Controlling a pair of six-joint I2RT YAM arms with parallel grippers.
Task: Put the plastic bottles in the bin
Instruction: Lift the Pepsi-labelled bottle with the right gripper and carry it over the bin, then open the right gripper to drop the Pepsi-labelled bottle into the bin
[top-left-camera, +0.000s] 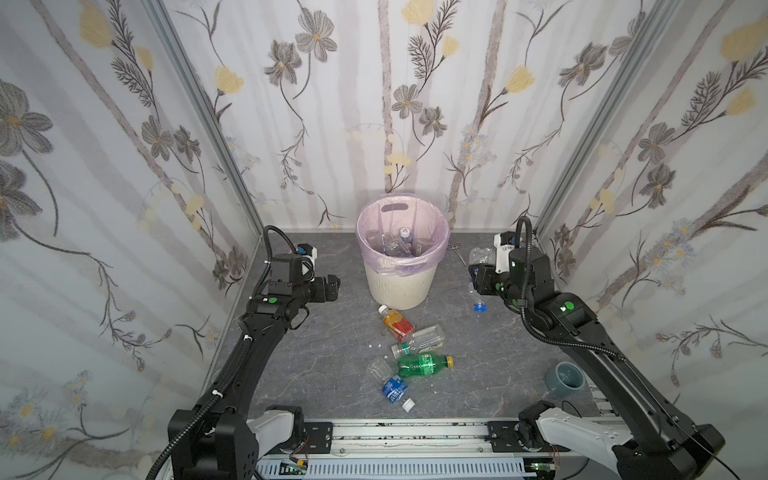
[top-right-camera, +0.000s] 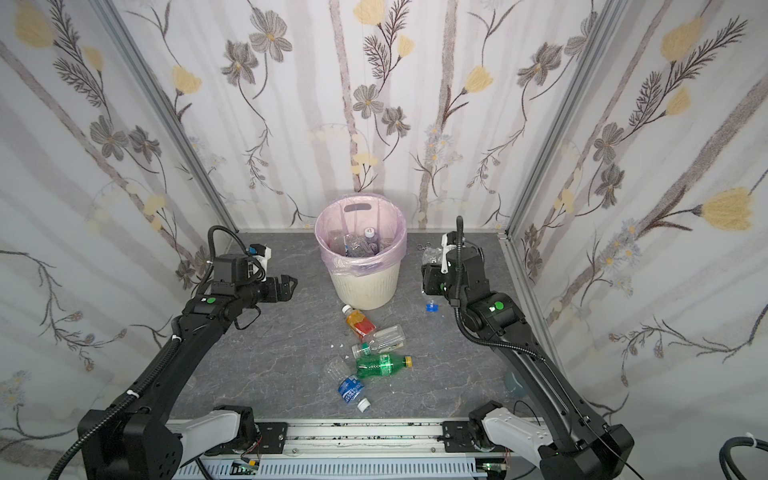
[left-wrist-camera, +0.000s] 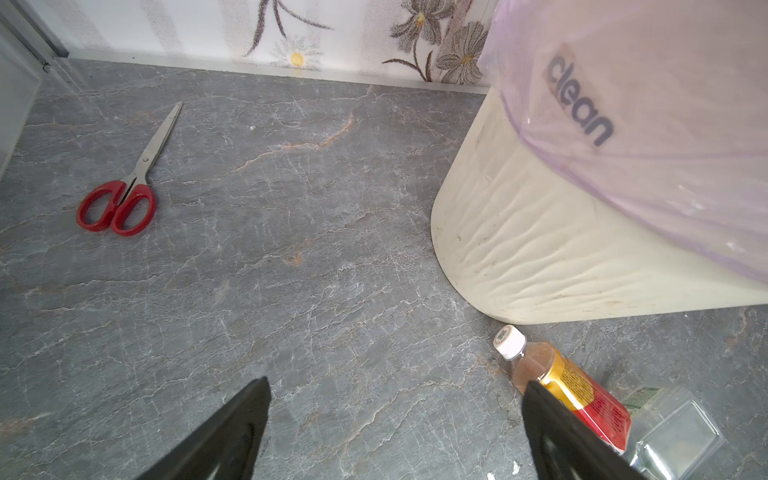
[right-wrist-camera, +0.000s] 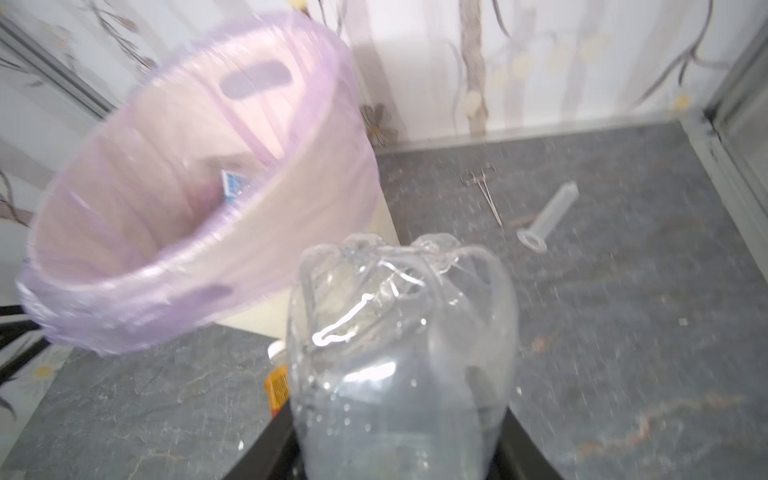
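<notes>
Bottle (right-wrist-camera: 399, 353) in right gripper (right-wrist-camera: 395, 411), neck cut off; bin (right-wrist-camera: 316, 199) blurred.

This is a robot test cell in a lab, not a home: floral-print panels (top-left-camera: 395, 104) hang on bare aluminium posts (top-left-camera: 202, 104) around a grey stone-look counter (top-left-camera: 324, 332). At its near edge a slotted metal rail (top-left-camera: 415, 436) carries the left arm (top-left-camera: 245, 357) and the right arm (top-left-camera: 615, 374), their cables exposed.

Left claw (left-wrist-camera: 397, 384) wide, right claw (right-wrist-camera: 395, 440) tight
</notes>
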